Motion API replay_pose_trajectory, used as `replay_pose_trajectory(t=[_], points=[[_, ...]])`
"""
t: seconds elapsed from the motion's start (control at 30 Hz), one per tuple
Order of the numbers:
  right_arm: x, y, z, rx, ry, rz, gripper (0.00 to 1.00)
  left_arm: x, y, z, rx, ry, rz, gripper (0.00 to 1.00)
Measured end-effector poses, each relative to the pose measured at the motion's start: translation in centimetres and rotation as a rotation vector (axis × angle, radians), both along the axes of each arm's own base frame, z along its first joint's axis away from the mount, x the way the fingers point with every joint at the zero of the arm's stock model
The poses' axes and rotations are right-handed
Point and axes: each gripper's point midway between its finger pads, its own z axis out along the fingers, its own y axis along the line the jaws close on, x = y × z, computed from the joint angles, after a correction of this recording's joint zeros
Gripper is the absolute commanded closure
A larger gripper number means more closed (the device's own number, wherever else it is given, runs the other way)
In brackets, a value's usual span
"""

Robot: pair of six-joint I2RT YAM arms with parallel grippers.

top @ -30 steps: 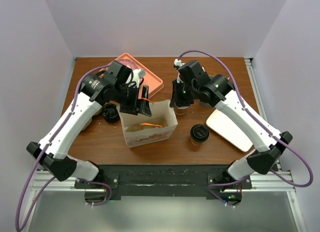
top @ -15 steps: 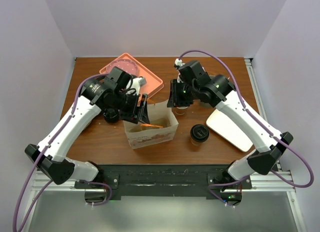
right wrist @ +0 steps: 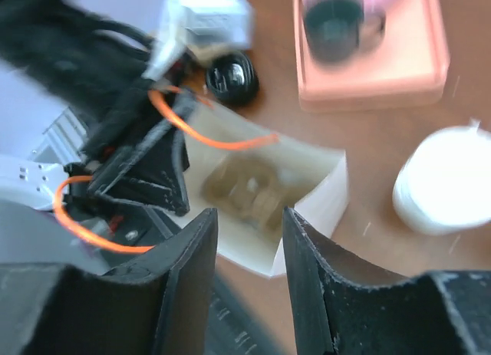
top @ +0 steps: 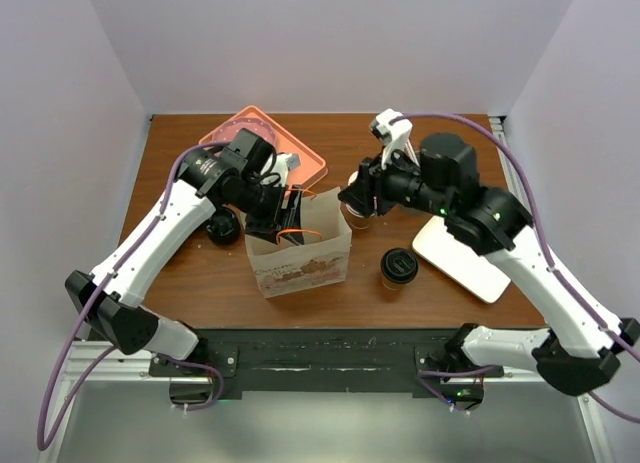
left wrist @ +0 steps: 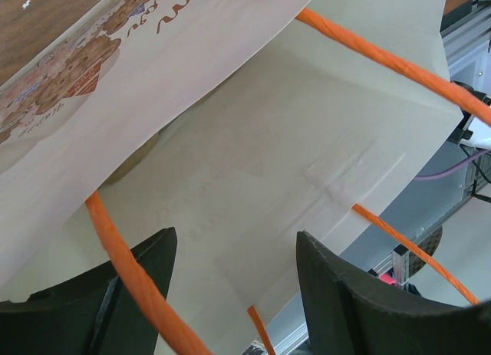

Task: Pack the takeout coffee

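Lavender walls [top: 330, 43], brown wood bench [top: 190, 273]. Left tool [left wrist: 234, 244]: fingers spread, positioned at the far-left rim of the open paper bag [top: 300, 263]. Bag paper and an orange handle [left wrist: 126, 271] are seen between and beside the fingers, nothing pinched. Right tool [right wrist: 249, 213]: fingers parted, nothing held, positioned at the bag's far-right corner. One takeout coffee [top: 222, 225], black lid, is stood on the bench just left of the left tool, outside the bag. A second takeout coffee [top: 398, 268] is stood nearer the arm bases than the right tool and slightly to its right, between the bag and a white tray [top: 468, 273]. A salmon tray [top: 305, 158] is seen just beyond the left tool. Bag contents are blurred and cannot be told.
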Motion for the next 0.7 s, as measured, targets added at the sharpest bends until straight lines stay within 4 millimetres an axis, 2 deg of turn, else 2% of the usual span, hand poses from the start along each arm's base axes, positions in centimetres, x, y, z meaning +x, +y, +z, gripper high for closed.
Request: replay_pose_trajectory(t=[0.07, 0.2, 0.37, 0.5, 0.53, 0.6, 0.63, 0.7], points=[[-0.2, 0.3, 1.2, 0.012, -0.136, 0.077, 0.54, 0.0, 0.0, 0.0, 0.003, -0.001, 0.001, 0.32], [0.1, 2.3, 1.7, -0.002, -0.309, 0.241, 0.52, 0.2, 0.1, 0.0, 0.008, -0.007, 0.005, 0.31], [1.4, 5.1, -1.3, -0.059, -0.365, 0.379, 0.49, 0.4, 0.2, 0.1, 0.013, -0.016, 0.009, 0.31], [1.7, 5.9, -3.0, -0.098, -0.387, 0.443, 0.51, 0.4, 0.2, 0.1, 0.014, -0.017, 0.01, 0.31], [1.8, 5.9, -3.0, -0.103, -0.395, 0.451, 0.6, 0.4, 0.2, 0.1, 0.014, -0.017, 0.01, 0.31], [1.7, 6.1, -3.0, -0.106, -0.415, 0.473, 0.72, 0.4, 0.2, 0.1, 0.015, -0.018, 0.012, 0.31], [1.7, 6.1, -2.9, -0.106, -0.426, 0.477, 0.84, 0.4, 0.2, 0.1, 0.015, -0.019, 0.012, 0.31], [1.9, 6.2, -2.6, -0.103, -0.447, 0.477, 0.95, 0.3, 0.3, 0.2, 0.013, -0.022, 0.013, 0.31]])
